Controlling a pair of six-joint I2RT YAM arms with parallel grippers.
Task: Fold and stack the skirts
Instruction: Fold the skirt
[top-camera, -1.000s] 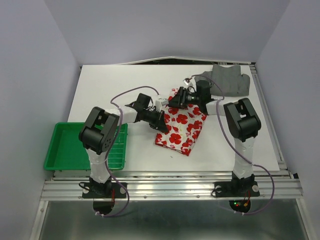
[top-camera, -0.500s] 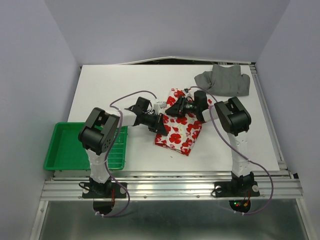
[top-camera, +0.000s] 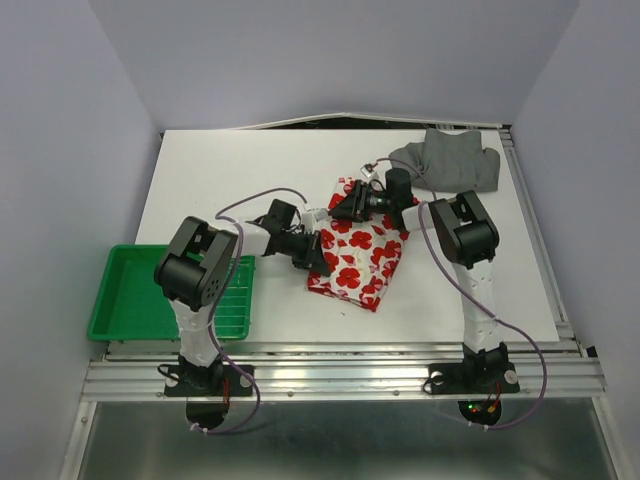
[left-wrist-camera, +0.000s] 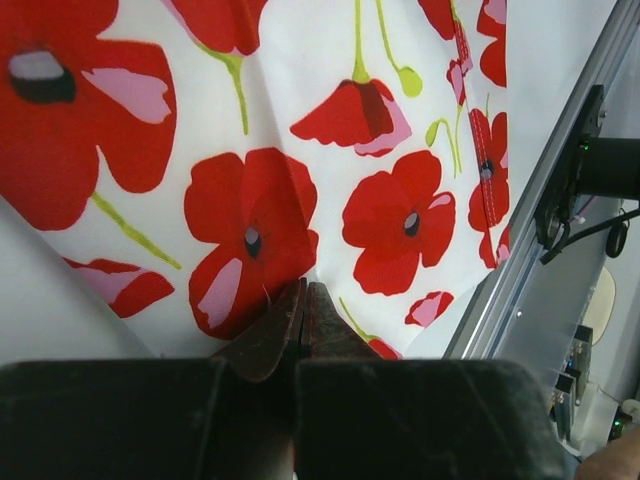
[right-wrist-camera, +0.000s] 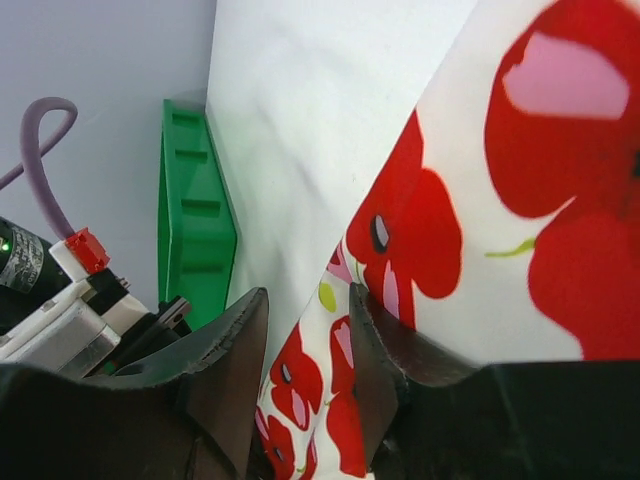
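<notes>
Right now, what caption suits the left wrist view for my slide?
Left gripper shut on the printed skirt at its edge.
</notes>
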